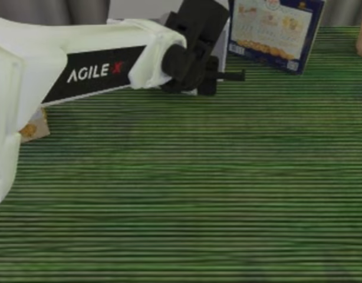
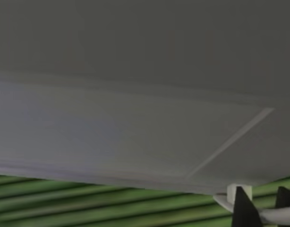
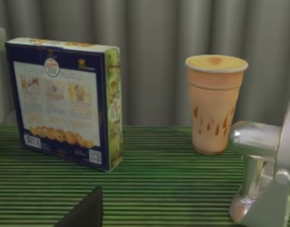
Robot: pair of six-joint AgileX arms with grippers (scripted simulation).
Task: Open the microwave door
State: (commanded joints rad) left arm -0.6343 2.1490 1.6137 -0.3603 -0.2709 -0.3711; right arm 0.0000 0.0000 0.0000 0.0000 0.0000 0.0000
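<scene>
Our left gripper has its fingers either side of the pale bar handle on the microwave door, at the table's far edge. We cannot tell whether they grip. Blue carton stands beside.

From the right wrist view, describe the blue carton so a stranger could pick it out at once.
On the green striped table, before the grey curtain, a tall carton stands upright. An orange cup stands apart from it on one side and a silver device sits nearer the camera. It alone is flat-sided and dark blue, printed with biscuit pictures.
</scene>
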